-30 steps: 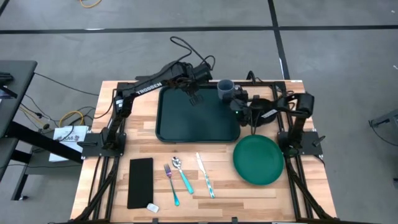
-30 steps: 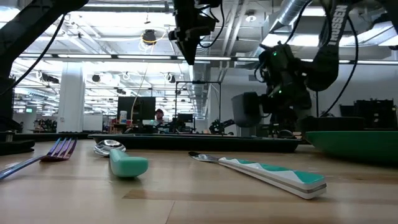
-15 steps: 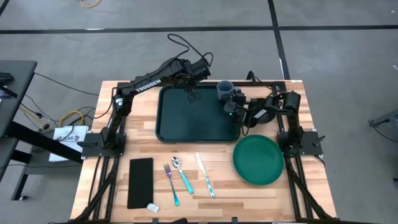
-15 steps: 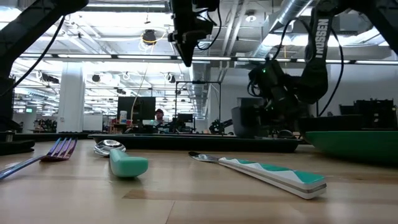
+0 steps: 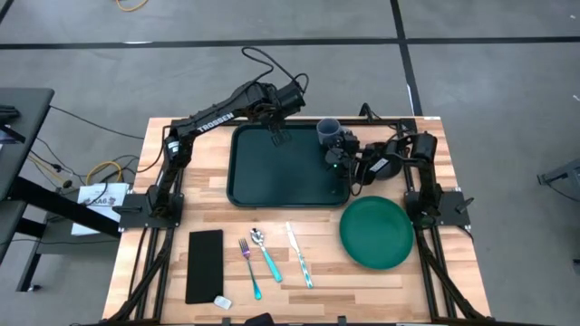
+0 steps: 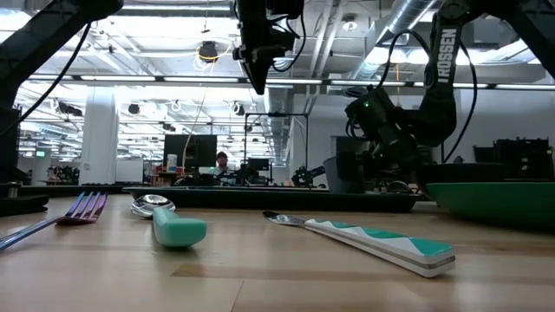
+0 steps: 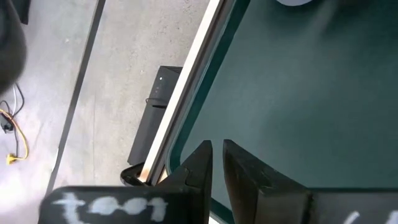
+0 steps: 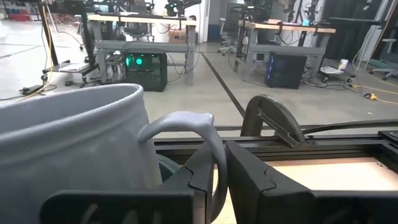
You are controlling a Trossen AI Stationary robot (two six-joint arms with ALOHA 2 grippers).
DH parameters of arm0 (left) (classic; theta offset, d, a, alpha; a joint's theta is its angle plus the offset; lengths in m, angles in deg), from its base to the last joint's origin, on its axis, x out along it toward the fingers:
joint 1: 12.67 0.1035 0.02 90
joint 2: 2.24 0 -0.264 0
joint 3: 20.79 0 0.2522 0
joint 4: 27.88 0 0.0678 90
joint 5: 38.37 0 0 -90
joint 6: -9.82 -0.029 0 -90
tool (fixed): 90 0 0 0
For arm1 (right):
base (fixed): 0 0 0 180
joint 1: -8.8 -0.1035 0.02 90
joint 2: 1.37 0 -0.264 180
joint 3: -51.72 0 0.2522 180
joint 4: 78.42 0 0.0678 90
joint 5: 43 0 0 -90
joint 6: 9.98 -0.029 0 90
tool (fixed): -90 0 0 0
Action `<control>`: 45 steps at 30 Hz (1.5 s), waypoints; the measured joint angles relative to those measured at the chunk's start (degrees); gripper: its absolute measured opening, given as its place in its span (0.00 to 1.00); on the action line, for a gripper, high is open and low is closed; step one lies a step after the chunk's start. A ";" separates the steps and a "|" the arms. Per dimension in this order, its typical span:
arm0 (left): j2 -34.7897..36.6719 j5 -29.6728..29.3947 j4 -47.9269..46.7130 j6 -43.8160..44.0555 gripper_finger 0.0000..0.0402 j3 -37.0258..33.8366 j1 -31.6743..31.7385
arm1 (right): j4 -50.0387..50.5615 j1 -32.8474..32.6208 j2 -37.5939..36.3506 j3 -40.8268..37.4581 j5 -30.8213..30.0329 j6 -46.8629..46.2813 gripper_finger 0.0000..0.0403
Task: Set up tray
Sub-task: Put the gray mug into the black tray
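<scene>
Tray (image 5: 285,167) holds a grey mug (image 5: 328,132) in its far right corner; right tool (image 5: 337,150) pinches the mug's handle, left tool (image 5: 276,138) hovers narrow above.

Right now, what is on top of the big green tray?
A grey mug stands in the tray's far right corner, the right gripper at its handle. The left gripper hovers above the far edge. The rest looks bare. Inside the mug is hidden.

Overhead and table-level cameras both frame the tray (image 5: 288,167); wrist cameras look close.
</scene>
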 joint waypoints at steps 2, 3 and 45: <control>0.00 0.02 0.00 0.00 0.07 0.00 0.00 | 0.01 0.00 0.00 0.00 0.00 0.00 0.09; 0.00 -0.01 0.00 0.00 0.07 0.00 0.00 | 0.01 0.00 0.00 0.00 0.00 0.02 0.09; 0.00 -0.01 0.22 -0.99 0.07 0.00 0.00 | -0.50 -2.38 -0.70 -0.02 -5.01 7.61 0.25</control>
